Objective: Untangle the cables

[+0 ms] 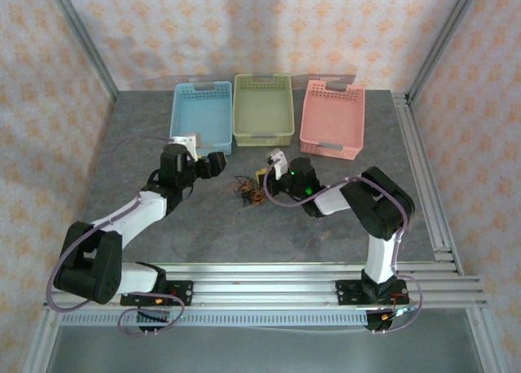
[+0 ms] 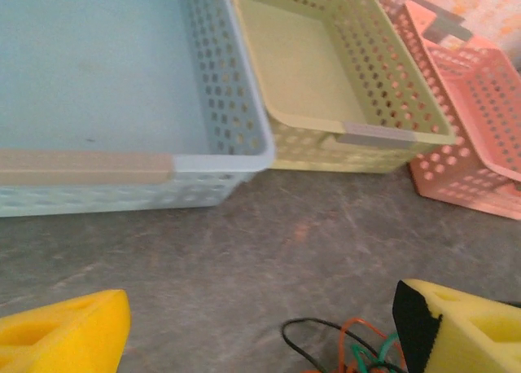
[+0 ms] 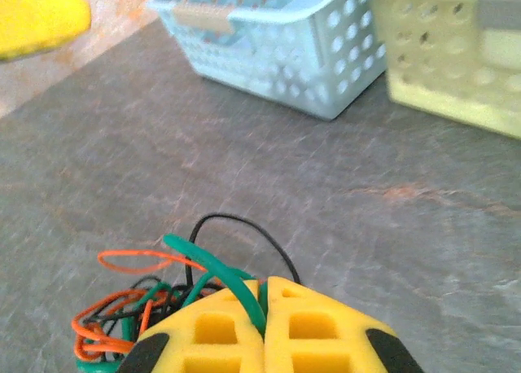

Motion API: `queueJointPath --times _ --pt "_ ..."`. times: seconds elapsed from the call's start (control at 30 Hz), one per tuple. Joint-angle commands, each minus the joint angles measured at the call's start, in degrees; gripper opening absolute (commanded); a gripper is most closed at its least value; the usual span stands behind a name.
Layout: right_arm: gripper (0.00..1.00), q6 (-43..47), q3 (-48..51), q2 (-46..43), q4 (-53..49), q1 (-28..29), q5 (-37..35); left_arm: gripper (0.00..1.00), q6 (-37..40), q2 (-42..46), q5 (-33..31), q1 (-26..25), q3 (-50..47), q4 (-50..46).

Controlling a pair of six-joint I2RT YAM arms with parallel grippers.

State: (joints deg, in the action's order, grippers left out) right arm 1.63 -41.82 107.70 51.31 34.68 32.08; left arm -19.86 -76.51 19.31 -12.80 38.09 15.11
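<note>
The cables [image 1: 249, 189] lie as a small tangle of thin black, orange and green wires on the grey table, in front of the baskets. My right gripper [image 3: 265, 296] is shut on a green cable [image 3: 213, 265], which runs down into the seam between its yellow fingers. The rest of the bundle [image 3: 122, 308] spreads to the left of those fingers. In the top view the right gripper [image 1: 264, 176] sits at the bundle's right edge. My left gripper [image 2: 260, 332] stands open just left of the tangle, with bare table between its fingers and wire loops [image 2: 346, 347] beside its right finger [image 2: 464, 324].
Three perforated baskets stand in a row at the back: blue [image 1: 201, 112], pale green [image 1: 263, 104], pink [image 1: 332, 120]. Bare grey table lies in front of the tangle. Aluminium rails [image 1: 269, 279] run along the near edge.
</note>
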Motion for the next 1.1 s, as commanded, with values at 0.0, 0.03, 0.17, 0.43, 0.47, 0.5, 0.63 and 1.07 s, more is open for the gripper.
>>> queueJointPath --times 0.0,0.03,0.17,0.43,0.47,0.5,0.63,1.07 --pt "0.0 -4.8 0.4 -0.3 9.6 -1.2 -0.9 0.83 -2.7 -5.2 5.7 -1.6 7.7 -5.3" --pt "0.0 -5.6 0.4 0.0 10.5 -1.4 -0.8 0.82 -3.2 -7.3 6.2 -2.2 9.9 -7.8" --pt "0.0 -7.4 -0.1 1.2 11.9 -1.7 -0.9 0.77 -3.4 -13.3 8.6 -5.8 15.1 -14.6" --pt "0.0 -8.2 -0.4 1.4 11.2 -2.0 -2.4 0.73 -7.8 -18.9 3.9 -8.0 18.5 -19.0" --pt "0.0 -8.2 -0.4 1.2 10.9 -2.1 -2.9 0.73 -8.7 -19.2 3.6 -8.0 18.6 -19.6" --pt "0.0 -8.2 -0.4 1.0 10.2 -2.2 -3.8 0.73 -9.7 -19.3 3.8 -7.9 18.5 -19.8" --pt "0.0 -8.5 -0.5 0.8 8.2 -2.8 -6.4 0.73 -12.4 -19.8 3.9 -7.7 18.9 -22.3" --pt "0.0 -9.9 -1.5 1.3 5.6 -3.6 -7.3 0.57 -13.7 -25.0 7.4 -7.6 22.0 -25.7"
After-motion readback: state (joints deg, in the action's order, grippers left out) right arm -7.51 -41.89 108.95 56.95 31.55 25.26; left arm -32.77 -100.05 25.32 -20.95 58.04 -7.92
